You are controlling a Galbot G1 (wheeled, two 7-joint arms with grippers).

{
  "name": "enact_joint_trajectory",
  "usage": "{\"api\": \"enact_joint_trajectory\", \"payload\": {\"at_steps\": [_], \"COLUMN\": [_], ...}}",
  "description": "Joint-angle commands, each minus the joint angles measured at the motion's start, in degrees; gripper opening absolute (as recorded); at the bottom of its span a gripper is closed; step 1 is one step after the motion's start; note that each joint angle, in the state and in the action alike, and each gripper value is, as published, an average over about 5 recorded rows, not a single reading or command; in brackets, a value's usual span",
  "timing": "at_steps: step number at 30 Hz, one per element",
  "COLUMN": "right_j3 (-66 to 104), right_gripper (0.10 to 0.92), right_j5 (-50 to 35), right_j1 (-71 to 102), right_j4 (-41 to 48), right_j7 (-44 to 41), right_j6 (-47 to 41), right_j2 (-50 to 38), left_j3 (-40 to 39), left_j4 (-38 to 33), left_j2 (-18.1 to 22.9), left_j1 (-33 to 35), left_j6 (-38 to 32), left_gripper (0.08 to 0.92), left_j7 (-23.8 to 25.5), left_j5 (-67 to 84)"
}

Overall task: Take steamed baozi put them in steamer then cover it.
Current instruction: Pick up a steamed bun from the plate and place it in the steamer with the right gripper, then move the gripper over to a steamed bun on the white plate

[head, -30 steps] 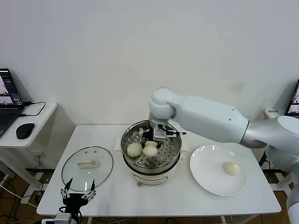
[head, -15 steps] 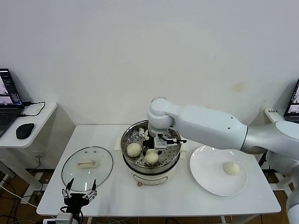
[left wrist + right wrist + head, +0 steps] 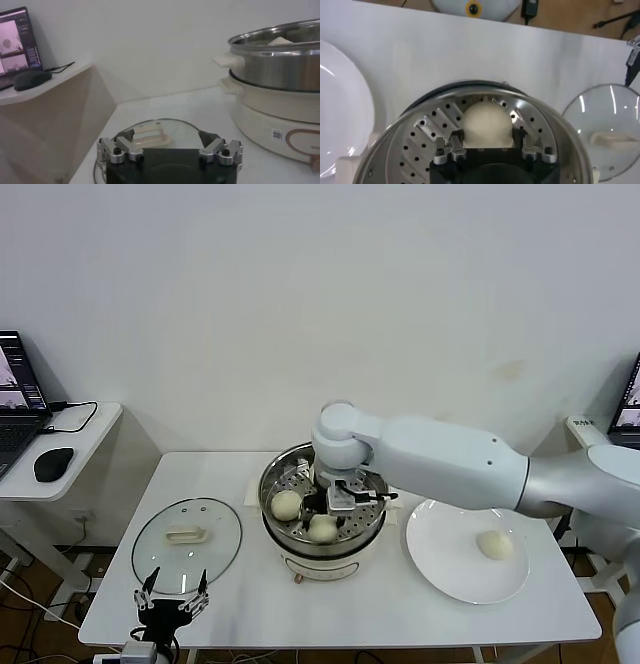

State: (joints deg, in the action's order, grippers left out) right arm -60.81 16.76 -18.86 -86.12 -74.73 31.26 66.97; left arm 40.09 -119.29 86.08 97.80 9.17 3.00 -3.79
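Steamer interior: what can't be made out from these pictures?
- Steamer, head view: the right gripper and its arm hide the tray's rear; any baozi there cannot be told.
- Baozi, right wrist view: its base is hidden by the gripper body, so whether it rests on the tray is unclear.
- Left wrist view: the steamer's wall hides the tray.

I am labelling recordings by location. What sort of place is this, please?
Probably a lab or office test room, not a home kitchen: a bare white wall, a white folding table holding the steamer, and a side desk with a laptop and mouse.
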Motion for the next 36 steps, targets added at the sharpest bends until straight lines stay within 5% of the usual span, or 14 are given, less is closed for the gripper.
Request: {"api": "enact_joint_trajectory", "payload": {"at_steps": [1, 5, 13, 21, 28, 36], "right_j3": [-0.5, -0.8, 1.8, 4.2, 3.3, 10.9], "right_gripper": [0.608, 0.626, 0.807, 0.823, 0.822, 0.823], "right_j5": [-0.3, 0.3, 0.1, -11.0, -27.3, -24.2], "right_j1": [0.3, 0.3, -3.5, -13.1, -15.1, -3.6], "right_j4": [-0.1, -0.1, -0.6, -1.9, -1.2, -1.3], "right_j7": [0.0, 1.4, 3.7, 2.3, 0.9, -1.0], "right_j6": [-0.3, -1.1, -6.4, -18.6, -41.1, -54.4], "right_j2": [-0.2, -0.5, -2.6, -12.9, -25.4, -37.9], "left_j3": [0.0, -0.1, -0.2, -0.6, -2.1, -2.7], "left_j4": [-0.1, -0.1, -0.6, -1.4, -1.2, -1.0], "left_j2": [-0.1, 0.0, -0.2, -1.1, -1.7, -2.6], "left_j1": [0.0, 0.0, -0.1, 0.0, 0.1, -0.1], "left_j6": [0.0, 0.0, 0.2, 0.5, 0.7, 1.3], "left_gripper": [0.823, 0.823, 0.823, 0.823, 0.823, 0.823], "left_j7": [0.0, 0.0, 0.3, 0.8, 1.2, 1.8], "left_j5": [0.0, 0.0, 0.0, -0.5, -0.4, 0.1]}}
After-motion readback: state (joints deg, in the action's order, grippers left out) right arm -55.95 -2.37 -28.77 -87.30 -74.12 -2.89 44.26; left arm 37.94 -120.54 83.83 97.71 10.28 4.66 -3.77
